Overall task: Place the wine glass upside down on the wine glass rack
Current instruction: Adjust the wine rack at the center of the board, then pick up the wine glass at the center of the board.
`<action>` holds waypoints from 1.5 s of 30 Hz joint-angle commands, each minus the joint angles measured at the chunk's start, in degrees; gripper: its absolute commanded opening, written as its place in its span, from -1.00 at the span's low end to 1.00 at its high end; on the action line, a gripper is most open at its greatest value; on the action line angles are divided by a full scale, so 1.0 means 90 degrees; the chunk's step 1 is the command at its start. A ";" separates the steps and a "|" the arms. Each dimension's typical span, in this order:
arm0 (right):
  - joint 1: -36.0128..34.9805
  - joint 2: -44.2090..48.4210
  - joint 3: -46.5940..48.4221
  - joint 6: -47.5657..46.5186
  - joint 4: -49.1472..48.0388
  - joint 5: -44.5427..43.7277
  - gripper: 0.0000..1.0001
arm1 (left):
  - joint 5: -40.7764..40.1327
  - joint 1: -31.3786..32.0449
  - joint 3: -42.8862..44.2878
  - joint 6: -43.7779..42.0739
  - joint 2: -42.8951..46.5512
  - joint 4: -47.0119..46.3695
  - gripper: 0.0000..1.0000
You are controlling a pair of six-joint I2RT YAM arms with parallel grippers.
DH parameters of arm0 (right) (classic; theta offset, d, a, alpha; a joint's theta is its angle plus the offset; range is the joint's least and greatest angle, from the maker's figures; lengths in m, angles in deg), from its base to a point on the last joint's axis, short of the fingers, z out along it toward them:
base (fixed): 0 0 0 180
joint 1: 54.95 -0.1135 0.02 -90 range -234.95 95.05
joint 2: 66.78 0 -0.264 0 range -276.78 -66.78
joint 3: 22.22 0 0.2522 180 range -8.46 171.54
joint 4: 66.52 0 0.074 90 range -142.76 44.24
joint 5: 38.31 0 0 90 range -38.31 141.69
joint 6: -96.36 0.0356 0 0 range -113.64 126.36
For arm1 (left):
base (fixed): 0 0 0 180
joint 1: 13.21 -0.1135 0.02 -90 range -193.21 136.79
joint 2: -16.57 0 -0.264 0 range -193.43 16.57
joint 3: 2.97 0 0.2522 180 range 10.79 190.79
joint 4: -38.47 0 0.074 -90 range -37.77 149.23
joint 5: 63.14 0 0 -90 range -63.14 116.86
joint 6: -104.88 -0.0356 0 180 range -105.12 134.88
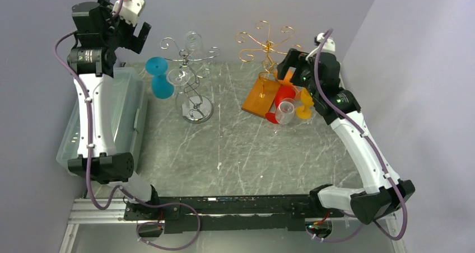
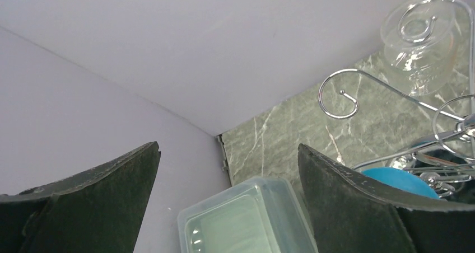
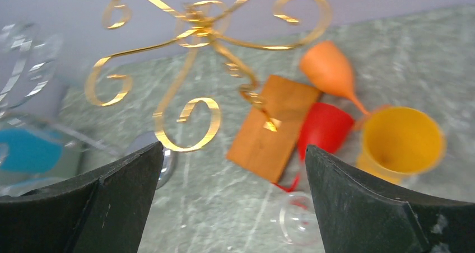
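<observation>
A silver wire rack (image 1: 193,88) stands at the back left of the table. A clear glass (image 1: 193,40) hangs from it upside down, and it also shows in the left wrist view (image 2: 417,34). A blue glass (image 1: 161,79) is at the rack's left side, foot uppermost. A gold rack (image 1: 267,40) stands on a wooden base (image 1: 261,96). Beside the base are a red glass (image 1: 284,93), a yellow glass (image 1: 305,104) and a clear glass (image 1: 285,110). My left gripper (image 1: 140,39) is open and empty, raised left of the silver rack. My right gripper (image 1: 284,68) is open and empty above the gold rack's base.
A clear plastic bin (image 1: 101,124) sits along the table's left edge, under my left arm, and also shows in the left wrist view (image 2: 246,219). An orange glass (image 3: 327,68) lies behind the red one. Walls close in at the back and right.
</observation>
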 commanded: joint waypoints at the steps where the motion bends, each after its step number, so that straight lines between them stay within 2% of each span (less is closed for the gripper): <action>1: 0.0668 0.0158 -0.0213 -0.0032 0.0581 -0.0533 1.00 | -0.0056 -0.0014 -0.0013 0.0466 0.0459 -0.0200 0.99; 4: 0.1167 0.0168 -0.0447 -0.0114 0.0592 -0.0465 1.00 | 0.0259 -0.0013 0.0009 0.0877 0.0707 0.0184 0.99; 11: 0.1927 -0.0180 -0.0462 -0.0311 0.0647 -0.0623 0.98 | 0.1845 -0.0013 -0.0473 0.1585 0.1489 0.1521 0.99; 15: 0.2216 -0.0500 -0.0451 -0.0260 0.0603 -0.0478 0.72 | 0.2386 -0.0006 -0.0674 0.1558 0.1829 0.2080 0.99; 21: 0.2248 -0.0898 -0.0737 -0.0163 0.0308 -0.0004 0.36 | 0.2418 -0.0011 -0.0406 0.1396 0.1734 0.2976 0.99; 31: 0.2252 -0.2000 -0.0597 0.0046 0.0027 0.0388 0.21 | 0.2108 -0.0014 -0.0362 0.1048 0.1792 0.3480 0.99; 35: 0.2250 -0.2183 -0.0823 0.0149 -0.0213 0.0258 0.13 | 0.1962 -0.0011 -0.0303 0.0912 0.1833 0.3563 0.99; 38: 0.2258 -0.2222 -0.0881 0.0148 -0.0278 0.0086 -0.08 | 0.1943 -0.0009 -0.0232 0.0893 0.1855 0.3616 0.99; 43: 0.2257 -0.1917 -0.0862 0.0123 -0.0153 -0.0324 -0.83 | 0.2184 -0.0014 -0.0130 0.0857 0.1860 0.3774 0.99; 45: 0.2253 -0.1494 -0.0970 0.0118 -0.0136 -0.0558 -1.00 | 0.2236 -0.0014 -0.0150 0.0832 0.1872 0.3806 0.98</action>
